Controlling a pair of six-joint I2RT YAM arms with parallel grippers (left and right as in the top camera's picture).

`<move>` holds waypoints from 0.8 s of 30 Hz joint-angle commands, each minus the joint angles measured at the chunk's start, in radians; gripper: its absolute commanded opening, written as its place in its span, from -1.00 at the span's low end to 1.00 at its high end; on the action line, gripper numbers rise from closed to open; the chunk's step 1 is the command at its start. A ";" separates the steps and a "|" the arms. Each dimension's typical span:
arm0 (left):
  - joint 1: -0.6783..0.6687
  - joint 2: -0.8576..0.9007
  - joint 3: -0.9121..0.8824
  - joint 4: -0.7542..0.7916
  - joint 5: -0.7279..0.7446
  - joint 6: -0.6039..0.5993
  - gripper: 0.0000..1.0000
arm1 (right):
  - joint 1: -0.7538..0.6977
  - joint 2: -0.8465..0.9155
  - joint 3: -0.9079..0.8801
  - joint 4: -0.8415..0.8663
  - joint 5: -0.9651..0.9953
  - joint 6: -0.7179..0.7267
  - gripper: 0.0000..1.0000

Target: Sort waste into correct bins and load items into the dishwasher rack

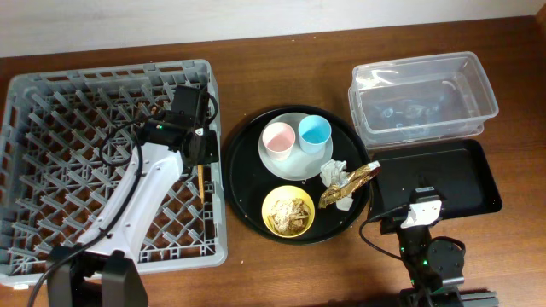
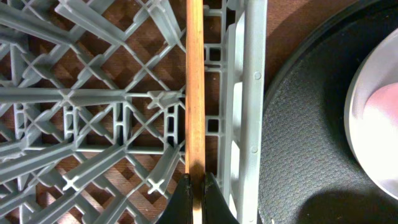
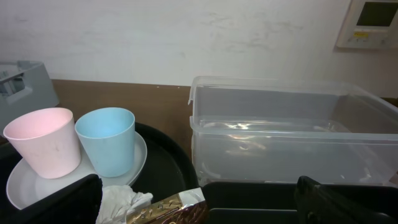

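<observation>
The dishwasher rack fills the left end of the table, its peg lattice bare of dishes. The round black tray sits at the table's middle, just beside the rack's right wall. The clear tub stands toward the far right corner. The flat black tray lies in front of it, toward the near right edge.

On the far half of the round tray, the pale grey plate carries the pink cup on its left and the blue cup on its right, both upright and just beside each other. At the tray's near edge the yellow bowl holds the beige food scraps. The gold-brown wrapper lies along the tray's right edge, touching the crumpled tissue beside it.

The left gripper reaches over the rack's right side, clenched on the wooden chopsticks, which run parallel to the right wall, just inside it. Whether they touch the lattice cannot be told. The right gripper hovers at the flat tray's near left corner, jaws spread wide and holding nothing.
</observation>
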 commanded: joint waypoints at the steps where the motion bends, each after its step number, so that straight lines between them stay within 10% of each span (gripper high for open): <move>1: 0.003 0.041 -0.008 0.011 0.064 0.016 -0.99 | -0.004 -0.005 -0.005 -0.004 -0.005 0.008 0.97; 7: 0.003 0.099 -0.008 0.017 0.070 0.016 -0.96 | -0.004 -0.005 -0.005 -0.004 -0.006 0.008 0.97; 11: 0.003 0.102 -0.008 0.017 0.070 0.016 -0.27 | -0.004 -0.005 -0.005 -0.004 -0.005 0.008 0.97; 24: 0.006 -0.253 0.028 -0.048 0.140 0.002 -0.23 | -0.004 -0.005 -0.005 -0.004 -0.006 0.008 0.97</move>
